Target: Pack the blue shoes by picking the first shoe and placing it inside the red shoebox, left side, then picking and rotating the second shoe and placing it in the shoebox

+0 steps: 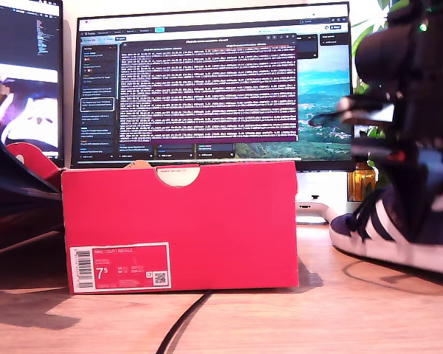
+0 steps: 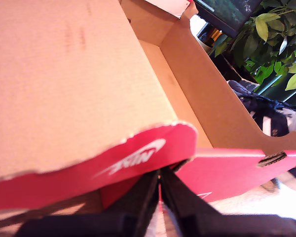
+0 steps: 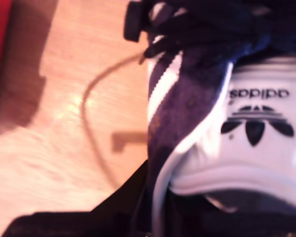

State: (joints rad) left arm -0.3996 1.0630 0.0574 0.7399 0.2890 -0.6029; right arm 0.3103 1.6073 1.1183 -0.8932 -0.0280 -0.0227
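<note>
The red shoebox (image 1: 181,225) stands on the table toward the exterior view's left, its notch and "7.5" label facing the camera. My first gripper (image 2: 160,174) is shut on the edge of the box's red lid flap (image 2: 138,155), which is raised. The part of the brown inside (image 2: 172,84) that shows holds nothing. At the exterior view's right a blue shoe (image 1: 399,228) with white stripes points its toe toward the box. My second gripper (image 1: 413,166) is shut on the shoe's heel (image 3: 246,148), below the white heel tab. Only this one shoe is clearly visible.
A big monitor (image 1: 214,81) stands behind the box, and a second screen (image 1: 22,74) sits at the exterior view's left. A black cable (image 1: 181,324) runs across the wooden table (image 1: 280,317) in front of the box. A leafy plant (image 2: 271,44) stands beyond the box.
</note>
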